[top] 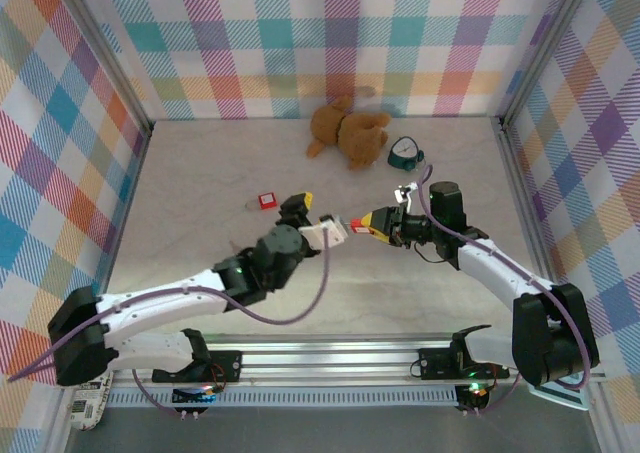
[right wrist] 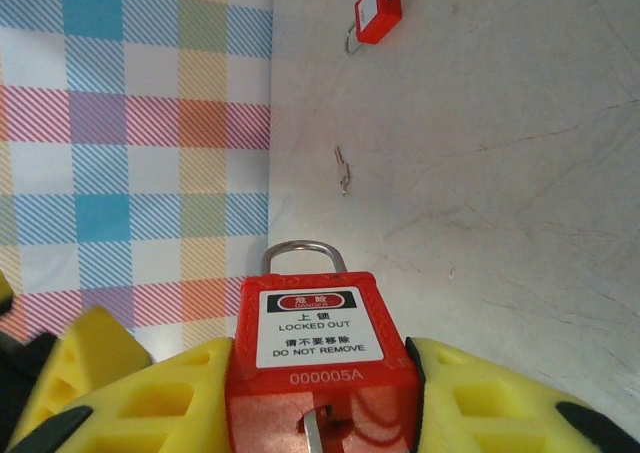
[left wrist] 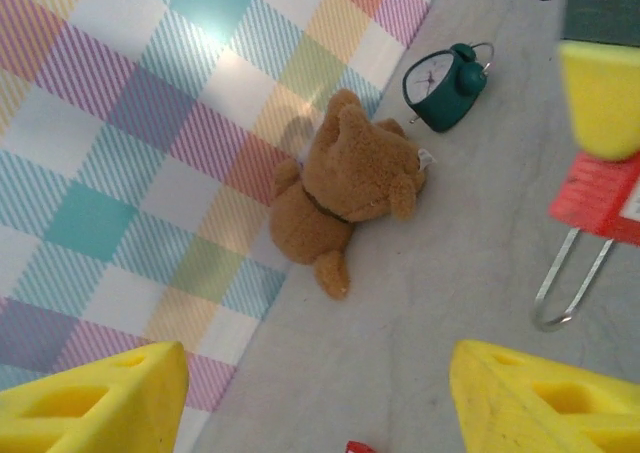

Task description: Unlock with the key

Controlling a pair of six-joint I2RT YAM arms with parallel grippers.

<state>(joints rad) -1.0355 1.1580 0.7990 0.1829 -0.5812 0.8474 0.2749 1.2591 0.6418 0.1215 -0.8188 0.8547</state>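
My right gripper [right wrist: 322, 378] [top: 374, 221] is shut on a red padlock [right wrist: 318, 338] [top: 360, 229], label up, with its steel shackle [right wrist: 304, 253] pointing away from the wrist. A slim silvery strip, seemingly the key [right wrist: 316, 435], sticks out of the keyhole in the padlock's underside. My left gripper [left wrist: 320, 403] [top: 312, 216] hovers just left of that padlock. Its yellow fingers [left wrist: 95, 393] stand wide open with nothing between them. From the left wrist, the held padlock [left wrist: 600, 198] hangs at the right edge, shackle [left wrist: 565, 283] down.
A second red padlock [top: 267, 201] [right wrist: 377, 11] lies on the table left of centre, with a tiny silvery metal piece [right wrist: 343, 171] nearby. A brown teddy bear [top: 348, 133] [left wrist: 350, 188] and a teal alarm clock [top: 405, 153] [left wrist: 447, 85] sit at the back. Plaid walls enclose the table.
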